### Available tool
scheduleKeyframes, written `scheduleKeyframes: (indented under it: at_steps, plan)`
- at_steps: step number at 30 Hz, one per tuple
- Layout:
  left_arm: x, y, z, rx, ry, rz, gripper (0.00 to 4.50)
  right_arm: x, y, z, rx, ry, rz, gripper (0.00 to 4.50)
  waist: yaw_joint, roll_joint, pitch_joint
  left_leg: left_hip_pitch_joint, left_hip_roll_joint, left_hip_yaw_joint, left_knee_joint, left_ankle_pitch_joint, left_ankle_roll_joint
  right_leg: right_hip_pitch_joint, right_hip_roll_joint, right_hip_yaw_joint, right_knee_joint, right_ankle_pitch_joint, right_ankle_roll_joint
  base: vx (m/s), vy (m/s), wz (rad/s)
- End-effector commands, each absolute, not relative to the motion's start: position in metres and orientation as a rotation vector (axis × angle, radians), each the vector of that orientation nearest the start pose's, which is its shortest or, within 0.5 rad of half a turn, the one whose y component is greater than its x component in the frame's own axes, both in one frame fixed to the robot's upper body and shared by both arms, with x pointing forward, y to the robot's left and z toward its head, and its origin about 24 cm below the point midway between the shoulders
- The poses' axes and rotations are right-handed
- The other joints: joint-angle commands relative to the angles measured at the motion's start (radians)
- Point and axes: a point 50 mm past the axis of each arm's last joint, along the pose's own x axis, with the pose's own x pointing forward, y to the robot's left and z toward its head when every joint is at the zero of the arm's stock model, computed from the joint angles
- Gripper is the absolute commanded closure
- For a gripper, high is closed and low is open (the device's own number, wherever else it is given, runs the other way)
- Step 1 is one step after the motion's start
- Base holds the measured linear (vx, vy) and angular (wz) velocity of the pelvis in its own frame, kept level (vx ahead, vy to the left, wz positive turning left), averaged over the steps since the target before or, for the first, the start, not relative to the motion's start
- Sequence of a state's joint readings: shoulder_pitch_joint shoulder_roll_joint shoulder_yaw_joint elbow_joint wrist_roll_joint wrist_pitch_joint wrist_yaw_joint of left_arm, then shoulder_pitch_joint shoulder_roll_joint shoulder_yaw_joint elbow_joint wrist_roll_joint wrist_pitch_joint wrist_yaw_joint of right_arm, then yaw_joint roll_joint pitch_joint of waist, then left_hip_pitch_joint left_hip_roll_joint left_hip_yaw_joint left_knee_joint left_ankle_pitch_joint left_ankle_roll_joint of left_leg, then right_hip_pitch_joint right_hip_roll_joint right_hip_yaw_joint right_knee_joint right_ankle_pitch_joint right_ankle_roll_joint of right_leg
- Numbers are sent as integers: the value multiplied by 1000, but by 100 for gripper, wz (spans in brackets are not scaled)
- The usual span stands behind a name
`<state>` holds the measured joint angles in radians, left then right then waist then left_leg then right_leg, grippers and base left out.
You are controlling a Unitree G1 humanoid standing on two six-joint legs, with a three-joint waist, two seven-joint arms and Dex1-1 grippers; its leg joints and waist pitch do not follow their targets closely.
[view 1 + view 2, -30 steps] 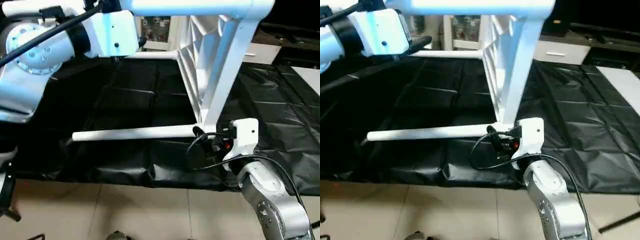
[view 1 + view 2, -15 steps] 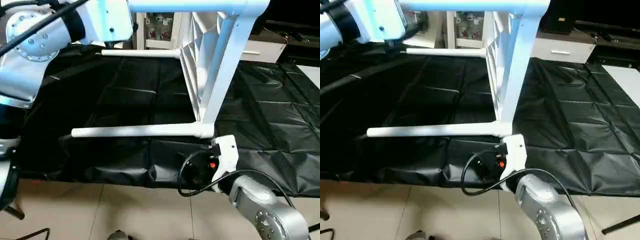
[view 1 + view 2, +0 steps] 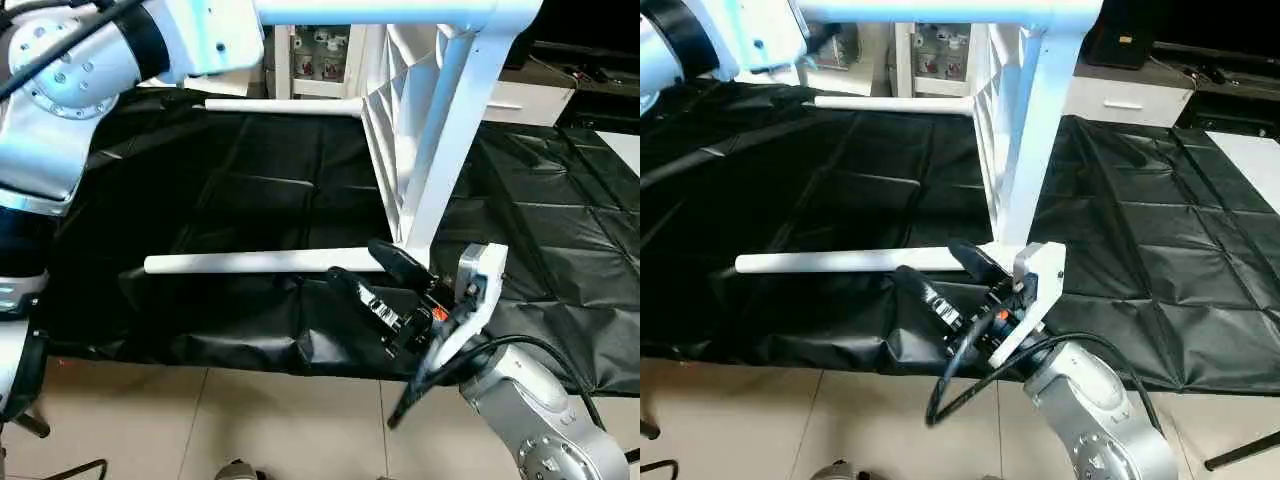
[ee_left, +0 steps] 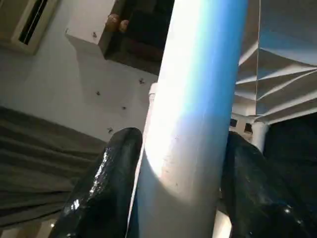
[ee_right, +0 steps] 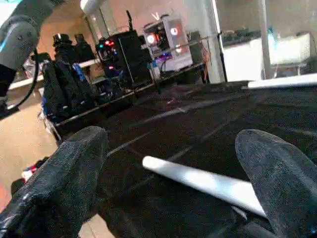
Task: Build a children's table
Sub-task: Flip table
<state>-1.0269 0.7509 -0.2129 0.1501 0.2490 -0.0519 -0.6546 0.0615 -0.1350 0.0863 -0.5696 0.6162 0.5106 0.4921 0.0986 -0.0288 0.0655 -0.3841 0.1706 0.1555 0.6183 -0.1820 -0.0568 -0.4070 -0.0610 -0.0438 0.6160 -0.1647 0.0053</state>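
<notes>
From the head view, the table point(image 3: 420, 130) stands on its side on the black sheet point(image 3: 250, 200), top upright, edge down. One leg point(image 3: 265, 263) runs level along the sheet toward the robot's left; another leg point(image 3: 285, 106) lies level farther back; a third leg point(image 3: 370, 12) crosses overhead. The right gripper point(image 3: 365, 270) hovers by the near socket, fingers spread wide, empty.

Left wrist view: the left gripper point(image 4: 176, 183) straddles the top leg point(image 4: 193, 109), fingers point(image 4: 106, 188) hugging either side.

Right wrist view: two fingers point(image 5: 64, 173) wide apart, near leg point(image 5: 203, 182) between them, untouched.
</notes>
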Motion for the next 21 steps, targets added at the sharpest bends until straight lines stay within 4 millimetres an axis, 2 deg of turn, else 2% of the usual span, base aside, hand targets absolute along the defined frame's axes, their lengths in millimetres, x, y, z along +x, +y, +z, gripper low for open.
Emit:
scheduleKeyframes:
  at_steps: [1, 12, 15, 17, 21]
  plan:
    - [332, 158, 323, 1256, -528, -499, 228, 207, -103, 126, 406, -87, 868, 0, 3, 23, -59, 25, 54, -32, -103, -442, -103, 19, -88, 45, -75, -389, -128, 0, 0, 0]
    - [334, 162, 322, 1164, -490, -470, 252, 205, -103, 127, 408, -128, 876, 0, 12, 25, -60, 25, 54, -31, -103, -437, -97, 20, -88, 46, -76, -385, -129, 0, 0, 0]
    - [339, 167, 323, 1051, -476, -426, 252, 206, -105, 126, 403, -128, 859, 0, 15, 28, -60, 26, 53, -31, -102, -436, -95, 20, -88, 47, -77, -398, -127, 0, 0, 0]
    - [340, 168, 323, 1035, -471, -409, 252, 206, -106, 126, 400, -130, 854, 0, 15, 25, -59, 23, 52, -31, -102, -431, -89, 21, -90, 47, -79, -417, -123, 0, 0, 0]
    - [345, 175, 323, 984, -460, -335, 252, 205, -106, 126, 398, -137, 851, 0, 15, 28, -59, 21, 51, -31, -100, -419, -77, 21, -92, 47, -85, -463, -108, 0, 0, 0]
